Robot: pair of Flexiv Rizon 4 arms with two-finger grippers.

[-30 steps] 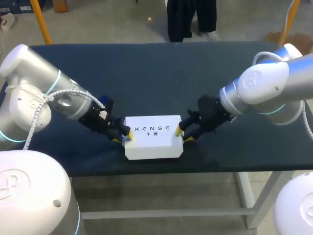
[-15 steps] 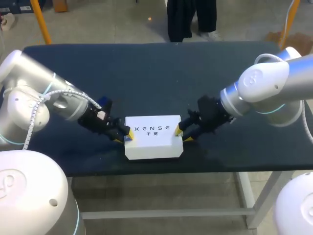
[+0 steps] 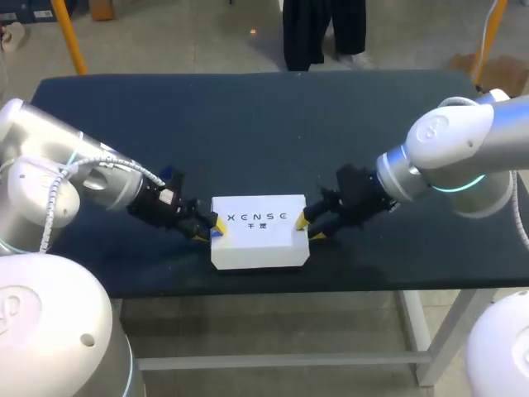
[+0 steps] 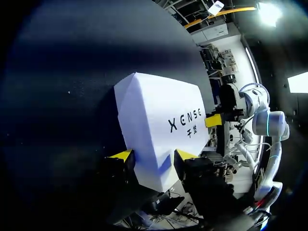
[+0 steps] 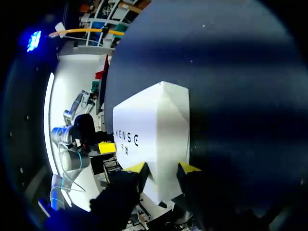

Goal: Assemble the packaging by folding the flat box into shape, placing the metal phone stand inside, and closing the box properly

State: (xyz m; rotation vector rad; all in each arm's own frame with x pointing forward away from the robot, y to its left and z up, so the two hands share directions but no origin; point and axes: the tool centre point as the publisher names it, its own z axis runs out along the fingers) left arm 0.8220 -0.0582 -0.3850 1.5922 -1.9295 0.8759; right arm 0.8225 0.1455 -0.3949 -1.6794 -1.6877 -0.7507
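A closed white box [image 3: 258, 231] with dark print on its lid lies near the table's front edge. My left gripper [image 3: 211, 230] is at its left end and my right gripper [image 3: 310, 227] at its right end. In the left wrist view the box [image 4: 159, 120] has its near end between the yellow tips of the left gripper [image 4: 153, 155], which press it from two sides. The right wrist view shows the same hold: the box [image 5: 154, 134] sits between the tips of the right gripper [image 5: 163, 167]. No metal phone stand is in sight.
The dark table [image 3: 248, 124] stretches bare behind the box and to both sides. Its front edge runs just below the box, a short way from both grippers.
Both arms have shifted a little outward and lower at the elbows. The grippers stay at the box's ends, and the box has not moved.
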